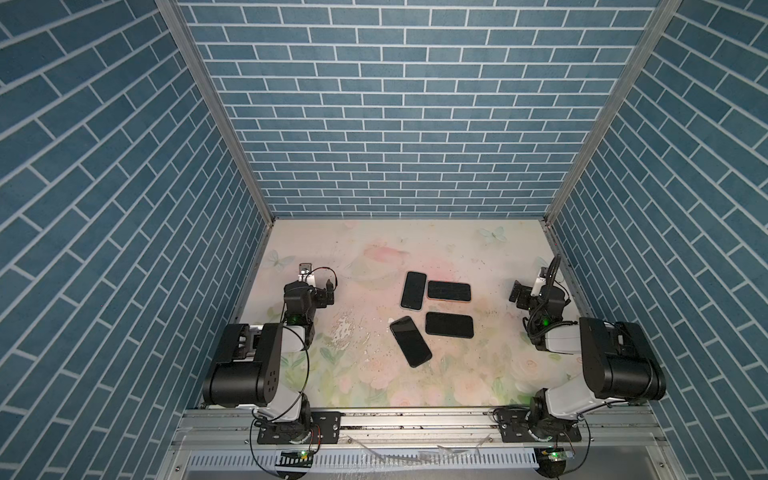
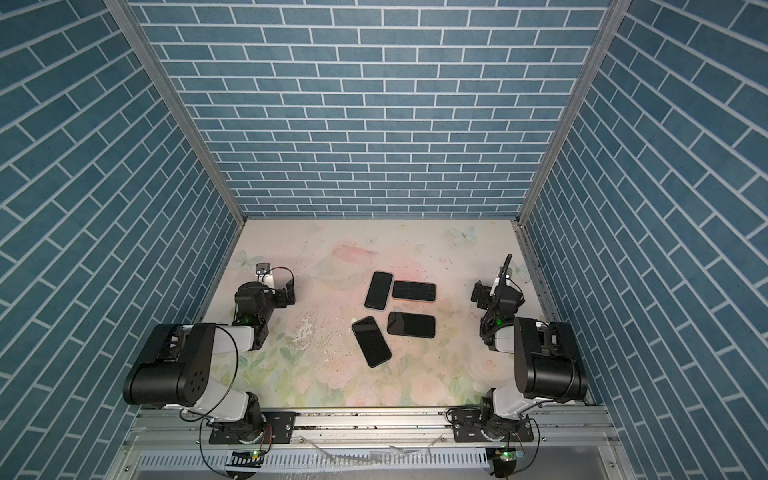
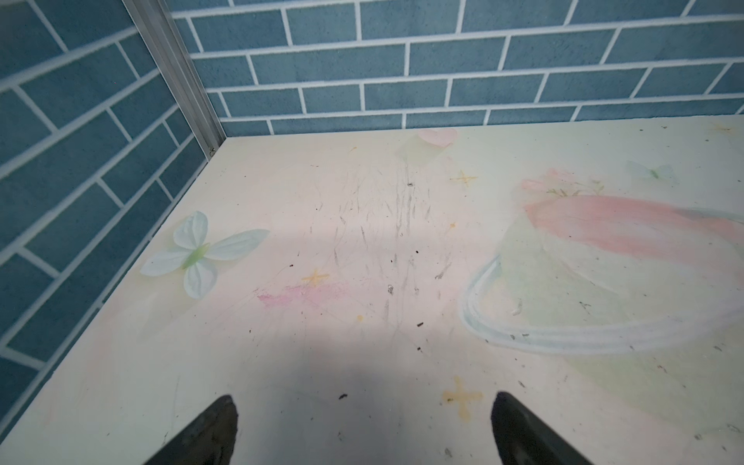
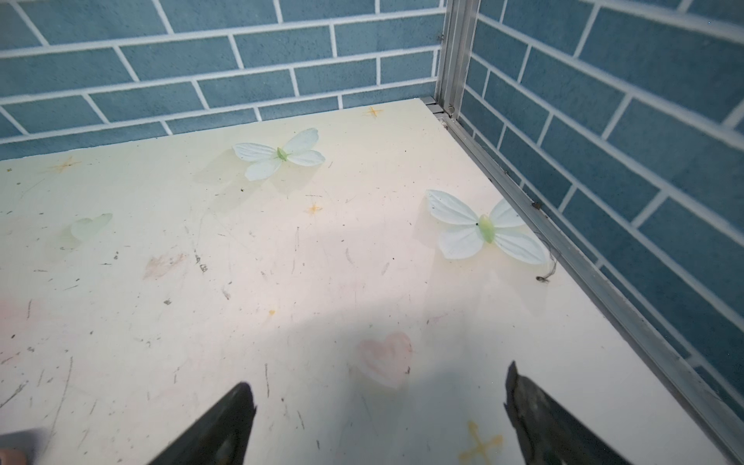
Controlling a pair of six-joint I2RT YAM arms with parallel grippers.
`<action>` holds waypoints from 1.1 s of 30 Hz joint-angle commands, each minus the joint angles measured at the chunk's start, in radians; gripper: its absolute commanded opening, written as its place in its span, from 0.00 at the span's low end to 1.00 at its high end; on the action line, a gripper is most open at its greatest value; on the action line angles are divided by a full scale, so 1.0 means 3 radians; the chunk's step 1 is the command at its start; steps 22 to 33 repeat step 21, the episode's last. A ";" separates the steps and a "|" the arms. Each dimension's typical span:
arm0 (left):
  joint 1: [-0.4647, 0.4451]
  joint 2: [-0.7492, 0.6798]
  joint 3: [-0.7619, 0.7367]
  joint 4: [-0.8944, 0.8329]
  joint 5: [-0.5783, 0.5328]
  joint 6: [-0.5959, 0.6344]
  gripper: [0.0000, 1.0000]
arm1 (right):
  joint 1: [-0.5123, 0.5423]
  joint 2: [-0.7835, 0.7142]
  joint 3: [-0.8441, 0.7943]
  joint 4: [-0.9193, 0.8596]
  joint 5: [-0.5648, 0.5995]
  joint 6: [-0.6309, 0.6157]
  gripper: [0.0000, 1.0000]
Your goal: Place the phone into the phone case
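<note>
Left hand (image 1: 329, 293): fingers spread wide, nothing between them, over bare counter (image 1: 374, 249).
Right hand (image 1: 516, 294): also spread and empty.
Task items: four dark phone-shaped slabs lie flat between the two hands, touched by neither. Which is phone and which is case, cannot tell.
Toward right hand: orange-edged phone (image 1: 449, 291) and dark phone (image 1: 449, 324), long axes pointing crosswise at that hand.
Toward left hand: blue-edged phone (image 1: 414, 290), long axis running away toward the back wall; slanted phone (image 1: 410, 340), diagonal.
Judgement: right hand has the shorter reach.
</note>
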 commanded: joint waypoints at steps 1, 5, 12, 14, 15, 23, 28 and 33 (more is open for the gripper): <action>-0.0015 0.0003 -0.0004 0.0073 0.0045 0.0046 1.00 | 0.0003 -0.0001 0.0036 0.0066 -0.0072 -0.0093 0.99; -0.0015 0.0006 -0.0012 0.0089 0.0045 0.0044 1.00 | 0.0003 0.0002 0.0038 0.0058 -0.0073 -0.0090 0.99; -0.0014 0.0007 -0.0006 0.0083 0.0040 0.0045 1.00 | 0.0003 0.0024 0.0084 -0.0006 -0.0080 -0.0096 0.99; -0.0015 0.0008 -0.0003 0.0078 0.0040 0.0048 1.00 | 0.0003 0.0027 0.0084 -0.0005 -0.0087 -0.0094 0.99; -0.0015 0.0008 -0.0005 0.0080 0.0040 0.0046 1.00 | 0.0001 0.0028 0.0084 -0.0008 -0.0084 -0.0091 0.99; -0.0013 0.0008 -0.0001 0.0073 0.0042 0.0047 1.00 | 0.0002 0.0001 0.0049 0.0030 -0.0079 -0.0095 0.99; -0.0013 0.0008 -0.0001 0.0073 0.0042 0.0047 1.00 | 0.0002 0.0001 0.0049 0.0030 -0.0079 -0.0095 0.99; -0.0013 0.0008 -0.0001 0.0073 0.0042 0.0047 1.00 | 0.0002 0.0001 0.0049 0.0030 -0.0079 -0.0095 0.99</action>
